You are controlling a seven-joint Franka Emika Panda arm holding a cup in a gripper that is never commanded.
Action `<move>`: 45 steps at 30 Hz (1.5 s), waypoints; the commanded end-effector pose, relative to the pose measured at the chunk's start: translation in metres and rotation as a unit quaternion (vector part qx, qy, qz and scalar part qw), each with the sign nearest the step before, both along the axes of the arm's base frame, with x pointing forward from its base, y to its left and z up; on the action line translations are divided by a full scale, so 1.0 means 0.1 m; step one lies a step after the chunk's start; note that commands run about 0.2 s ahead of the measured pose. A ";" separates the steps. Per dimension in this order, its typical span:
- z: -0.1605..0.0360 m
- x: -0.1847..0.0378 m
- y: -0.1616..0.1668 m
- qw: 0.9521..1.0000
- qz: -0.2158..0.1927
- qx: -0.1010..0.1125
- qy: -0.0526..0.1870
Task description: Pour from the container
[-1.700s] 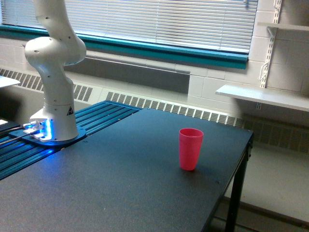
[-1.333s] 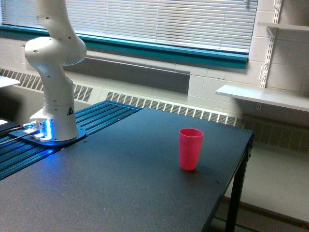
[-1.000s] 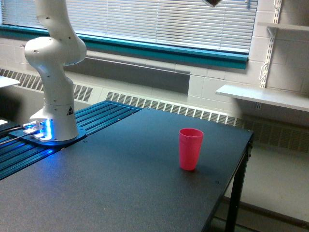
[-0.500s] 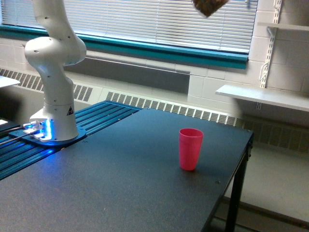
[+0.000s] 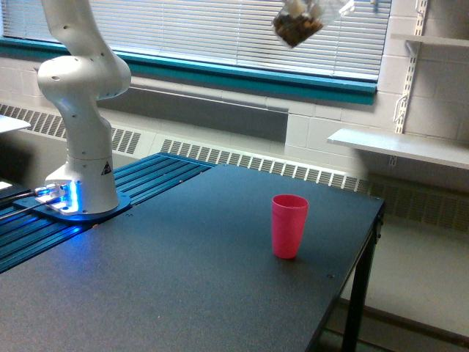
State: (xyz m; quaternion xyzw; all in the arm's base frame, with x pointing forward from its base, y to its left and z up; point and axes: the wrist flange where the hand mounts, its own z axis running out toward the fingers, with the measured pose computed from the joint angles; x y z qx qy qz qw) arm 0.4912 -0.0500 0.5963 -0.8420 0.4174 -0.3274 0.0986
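Exterior view shows no jaws at all: they lie above the top edge of the picture, so whether they stand wide, narrow or clamped on something cannot be told. What does show at the top edge is the container (image 5: 299,23), a clear round cup tilted in the air, its closed end low toward the exterior view's left and its mouth rising toward the exterior view's right, with small brown pieces heaped in the low end. It hangs in front of the window blinds (image 5: 242,29), high above the dark surface (image 5: 183,286) and touching nothing that can be seen. Almost straight below it, well apart, a pink cup (image 5: 289,226) stands upright on the surface near the far right corner. At the exterior view's left the white arm (image 5: 82,110) rises from its base, which sits on a blue ribbed platform (image 5: 154,172) lit by a blue glow. A white shelf (image 5: 399,147) is fixed to the wall at the right.
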 end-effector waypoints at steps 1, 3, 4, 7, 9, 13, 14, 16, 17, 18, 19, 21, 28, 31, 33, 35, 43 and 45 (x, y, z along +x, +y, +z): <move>-0.15 -0.13 0.09 0.999 -0.026 0.018 0.012; -0.21 -0.16 0.10 0.999 -0.028 0.019 0.018; -0.23 -0.18 0.11 0.999 -0.029 0.021 0.021; -0.33 -0.21 0.14 0.999 -0.030 0.024 0.030; -0.39 -0.23 0.16 0.999 -0.032 0.027 0.035; -0.49 -0.27 0.20 0.998 -0.033 0.030 0.044; -0.51 -0.28 0.20 0.998 -0.034 0.032 0.046; -0.56 -0.31 0.21 0.997 -0.036 0.034 0.050; -0.59 -0.32 0.21 0.997 -0.038 0.034 0.054; -0.62 -0.33 0.22 0.997 -0.040 0.035 0.057; -0.64 -0.34 0.23 0.997 -0.040 0.036 0.059; -0.69 -0.36 0.24 0.996 -0.041 0.038 0.065; -0.87 -0.42 0.28 0.994 -0.042 0.049 0.086; -0.95 -0.44 0.28 0.993 -0.045 0.053 0.096; -1.02 -0.45 0.30 0.992 -0.044 0.056 0.106; -1.08 -0.44 0.31 0.991 -0.042 0.061 0.113; -1.29 -0.40 0.33 0.987 -0.038 0.083 0.131; -1.33 -0.39 0.32 0.986 -0.040 0.087 0.136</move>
